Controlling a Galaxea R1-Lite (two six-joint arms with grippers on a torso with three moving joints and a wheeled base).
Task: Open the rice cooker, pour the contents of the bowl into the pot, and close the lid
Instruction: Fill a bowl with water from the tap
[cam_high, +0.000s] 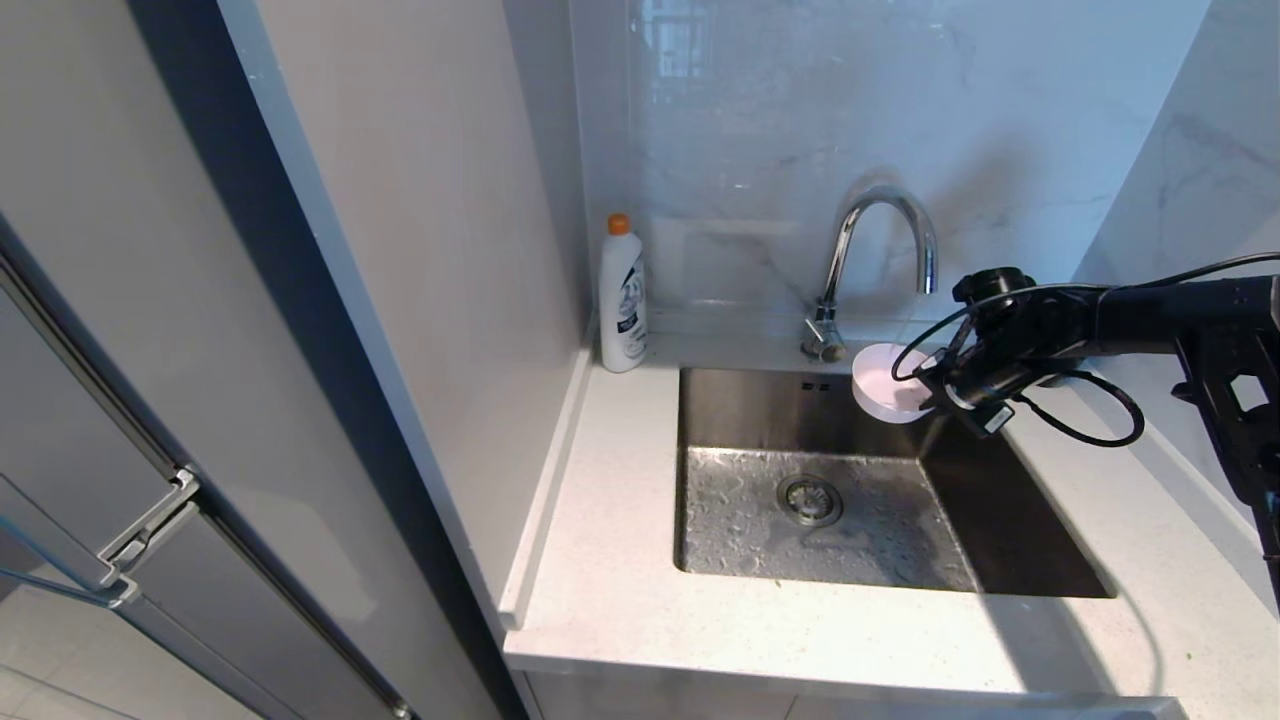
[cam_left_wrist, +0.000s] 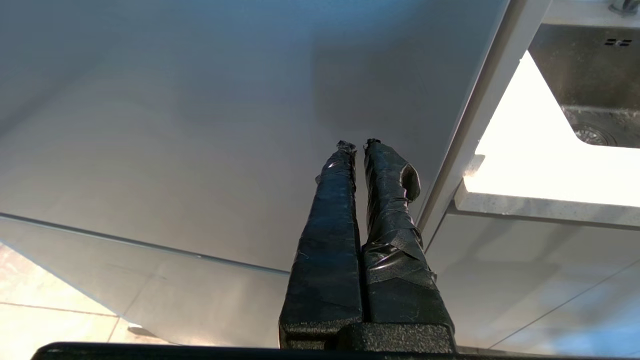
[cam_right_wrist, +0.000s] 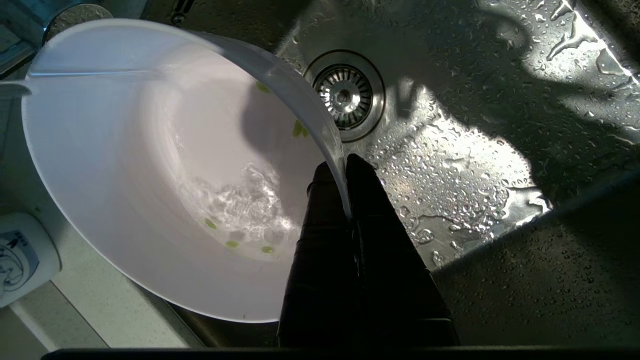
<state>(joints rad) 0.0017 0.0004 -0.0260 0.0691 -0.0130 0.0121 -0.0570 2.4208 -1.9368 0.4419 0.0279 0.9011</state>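
Firmly clamped right hand (cam_right_wrist: 345, 175) on bowl (cam_right_wrist: 150, 165) rim

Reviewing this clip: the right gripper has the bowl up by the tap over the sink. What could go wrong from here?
1. The right gripper pinches only the thin rim of the bowl, which is tilted over the sink; it could slip and drop.
2. Water and a few green bits remain inside; more tilt may spill them toward the drain.
3. The faucet stands close, so a lift could knock it.
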